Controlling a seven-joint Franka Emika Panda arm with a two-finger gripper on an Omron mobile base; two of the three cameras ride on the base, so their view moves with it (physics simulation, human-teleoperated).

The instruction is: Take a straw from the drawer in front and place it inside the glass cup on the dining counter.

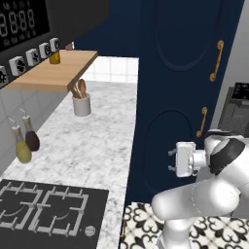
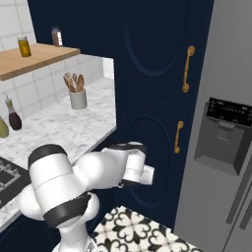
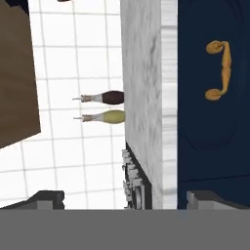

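Gripper fingers spread wide, empty; hand view's rolled hob; fridge from right base.

The white arm with dark joints is folded low, its elbow bent and its forearm held about level. The hand is rolled onto its side. Its two dark fingertips stand wide apart, with nothing between them.
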